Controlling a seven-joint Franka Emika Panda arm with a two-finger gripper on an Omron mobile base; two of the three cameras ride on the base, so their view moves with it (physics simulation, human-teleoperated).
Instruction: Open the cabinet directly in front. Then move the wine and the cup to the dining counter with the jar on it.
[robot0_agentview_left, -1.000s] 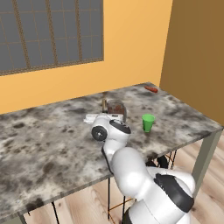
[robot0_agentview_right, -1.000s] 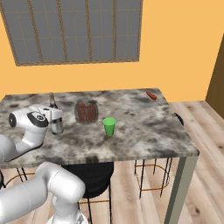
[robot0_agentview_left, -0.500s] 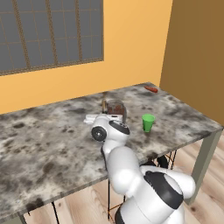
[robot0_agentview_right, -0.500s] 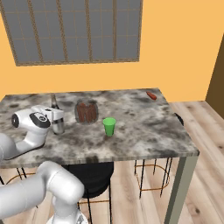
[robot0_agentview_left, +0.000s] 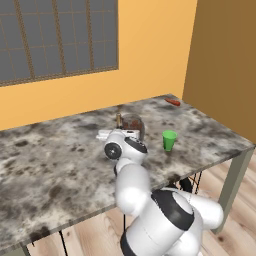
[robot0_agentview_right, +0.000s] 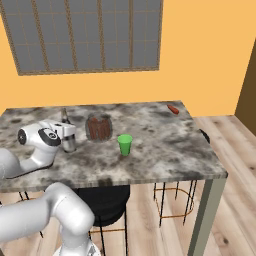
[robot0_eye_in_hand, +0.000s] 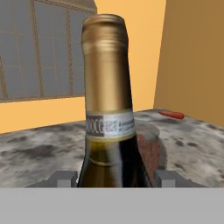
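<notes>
Gripper (robot0_eye_in_hand: 113, 177) at the wine (robot0_eye_in_hand: 108, 109)
Its 2 fingertips flank the bottle's shoulder; whether they touch it, I cannot tell.

- rendered home dining corner, kitchen-type room
- long stone-top dining counter (robot0_agentview_right: 165, 145) on pale grey legs, stools (robot0_agentview_right: 172, 202) tucked under
- orange walls, grey gridded window (robot0_agentview_right: 85, 35), light wood plank floor (robot0_agentview_right: 235, 165)
- tabletop items: wine (robot0_eye_in_hand: 109, 131), jar (robot0_agentview_right: 99, 128), green cup (robot0_agentview_right: 125, 145)

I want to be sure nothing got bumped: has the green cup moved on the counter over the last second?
No. In both base views the cup sits at the same spot beside the jar, on the dining counter.
</notes>
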